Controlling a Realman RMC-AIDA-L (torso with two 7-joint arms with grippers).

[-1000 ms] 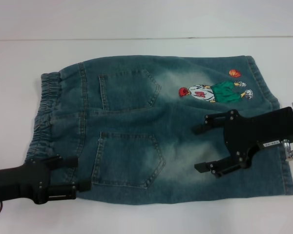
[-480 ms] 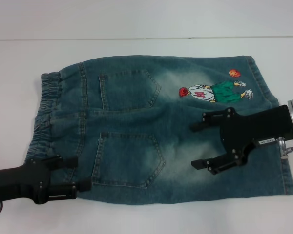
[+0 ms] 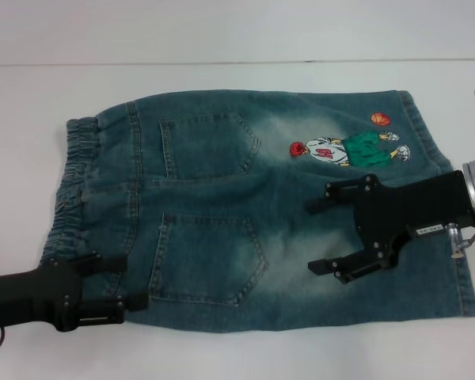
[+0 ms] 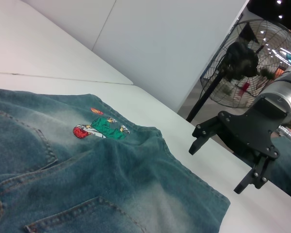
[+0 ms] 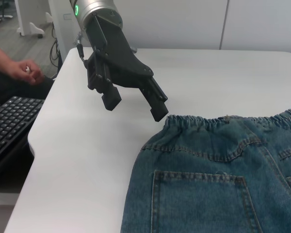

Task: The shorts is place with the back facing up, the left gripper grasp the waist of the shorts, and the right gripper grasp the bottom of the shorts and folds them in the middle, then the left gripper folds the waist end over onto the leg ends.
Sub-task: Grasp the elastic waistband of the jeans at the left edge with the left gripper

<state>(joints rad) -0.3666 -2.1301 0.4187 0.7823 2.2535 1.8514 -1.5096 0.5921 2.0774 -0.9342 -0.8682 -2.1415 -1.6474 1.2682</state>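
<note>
The blue denim shorts lie flat on the white table, patch pockets up. The gathered waist is at the left; the straight hems at the bottom are at the right, by the embroidered basketball player. My left gripper is open at the near corner of the waist, its fingers over the denim edge. In the right wrist view the left gripper hovers just above the table beside the waistband. My right gripper is open above the near leg; the left wrist view shows this right gripper off the cloth.
The white table extends beyond the shorts on all sides. Off the table, a standing fan shows in the left wrist view. A keyboard and a person's hand lie past the table's edge.
My right gripper has shifted a little toward the waist over the shorts, still open. The left gripper and the shorts have not moved.
</note>
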